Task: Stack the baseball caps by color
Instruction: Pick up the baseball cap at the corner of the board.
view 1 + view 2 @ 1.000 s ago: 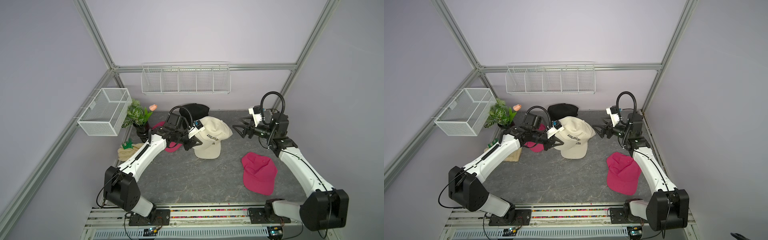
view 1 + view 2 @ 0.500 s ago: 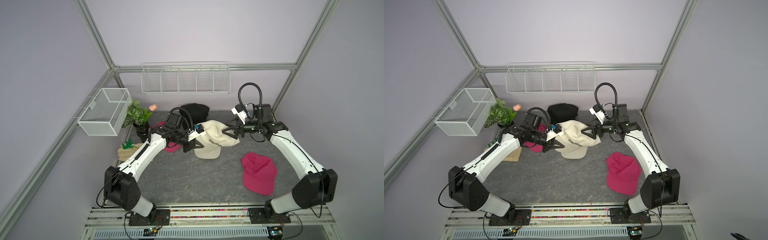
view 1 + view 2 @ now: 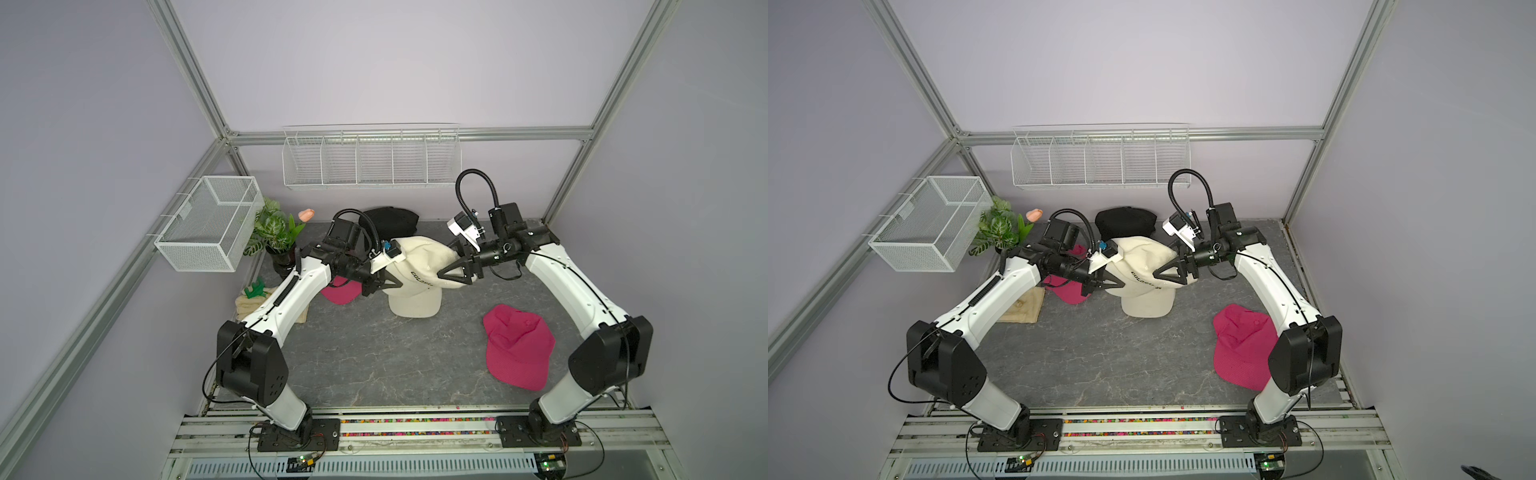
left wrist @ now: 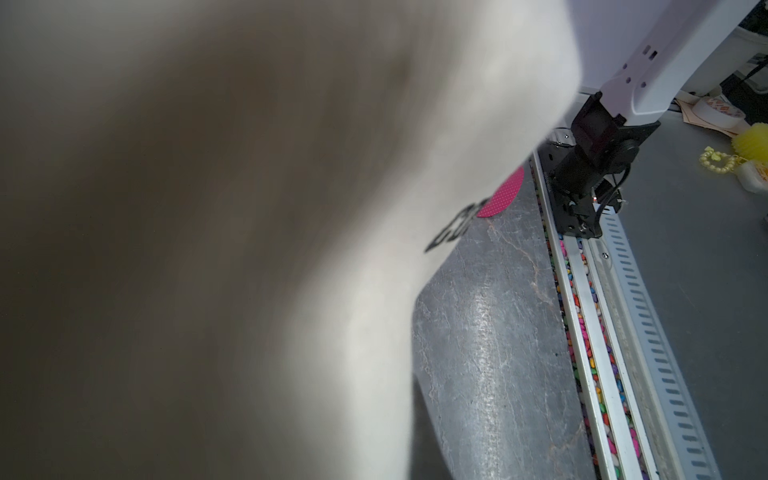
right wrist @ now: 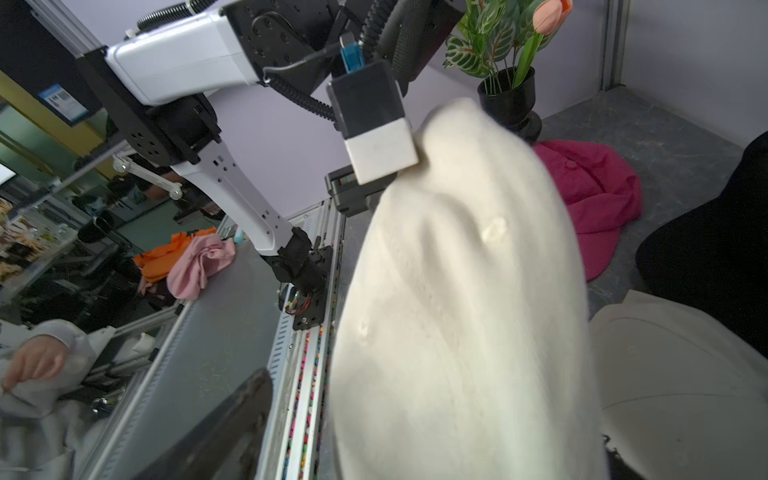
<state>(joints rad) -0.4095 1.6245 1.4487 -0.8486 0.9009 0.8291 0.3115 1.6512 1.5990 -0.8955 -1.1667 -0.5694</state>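
Note:
My left gripper (image 3: 392, 284) is shut on the left side of a cream cap (image 3: 419, 257) with black lettering and holds it up over the middle back of the table. That cap (image 4: 249, 208) fills the left wrist view and hides the jaws. My right gripper (image 3: 441, 276) is open at the cap's right side. In the right wrist view one finger (image 5: 224, 428) stands apart from the cap (image 5: 457, 311); the other is hidden behind it. Another cream cap (image 5: 673, 374) lies beneath. One pink cap (image 3: 519, 349) lies front right, another (image 3: 338, 291) under my left arm. A black cap sits at the back.
A potted plant (image 3: 276, 232) stands at the back left, with a folded cream towel and green toy (image 3: 253, 297) in front of it. A wire basket (image 3: 208, 224) hangs on the left frame and a wire shelf (image 3: 370, 156) on the back wall.
My right arm has swung in from the right side of the table to the held cream cap, jaws narrowing slightly. The left gripper has kept its hold, with the cap at about the same height.

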